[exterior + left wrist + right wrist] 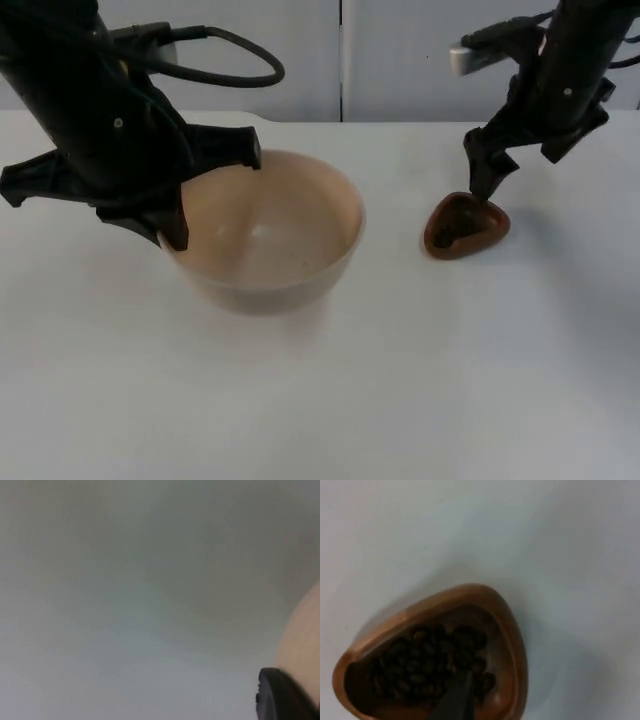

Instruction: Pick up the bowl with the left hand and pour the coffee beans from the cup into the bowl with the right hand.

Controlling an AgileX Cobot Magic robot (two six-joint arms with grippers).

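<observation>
My right jaws [487,195] straddle the far rim of the brown cup [466,226], one finger [455,700] just above the coffee beans [427,667], not visibly clamped. The cup sits toward the tabletop's [400,400] right side. The cream bowl [270,235] lies well to its left, rim gripped by my left jaws [175,225], nearer that arm.

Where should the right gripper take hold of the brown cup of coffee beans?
Probably on the rim wall of the cup, from above, one finger inside and one outside. It is low, open-topped, rounded-triangular, with no handle visible. The right gripper is already at its far rim.
</observation>
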